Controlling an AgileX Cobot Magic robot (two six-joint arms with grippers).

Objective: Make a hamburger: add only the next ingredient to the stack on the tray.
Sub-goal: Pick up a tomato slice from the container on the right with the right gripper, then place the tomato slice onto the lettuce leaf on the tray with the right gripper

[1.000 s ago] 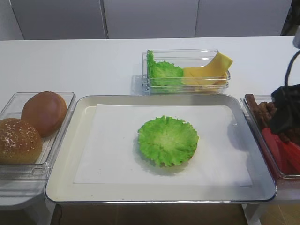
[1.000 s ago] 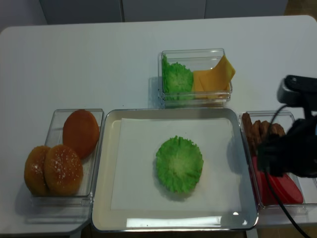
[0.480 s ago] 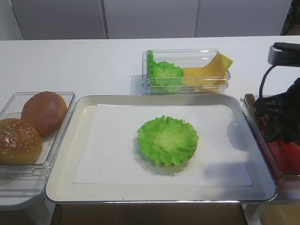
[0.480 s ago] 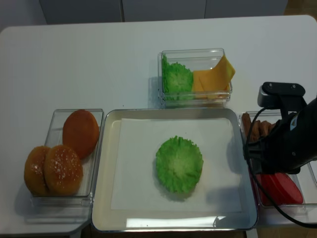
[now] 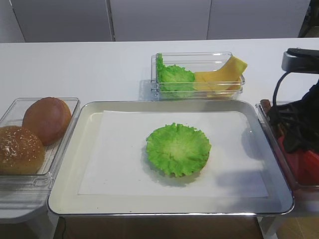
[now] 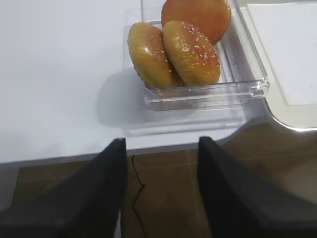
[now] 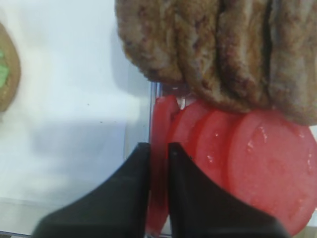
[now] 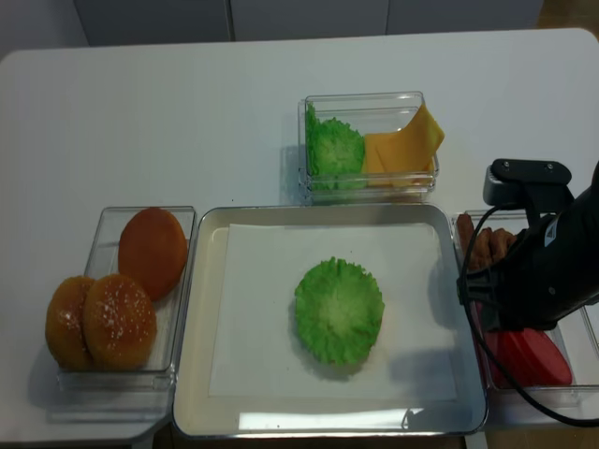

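At the far left our left hand (image 6: 159, 198) hangs half open and empty off the table's (image 8: 187, 112) edge beside the bun tub (image 8: 131, 281), while on the tray (image 8: 201, 412) the lettuce-topped stack (image 8: 339, 311) waits in the middle. At the right, our right hand (image 7: 158, 158) has pinched its fingers onto the edge of the leftmost tomato slice (image 7: 159, 129) in the tub with the patties (image 7: 218, 49). We judge the pick is in hand; next we need a clean lift of that one slice, then a carry left onto the lettuce.
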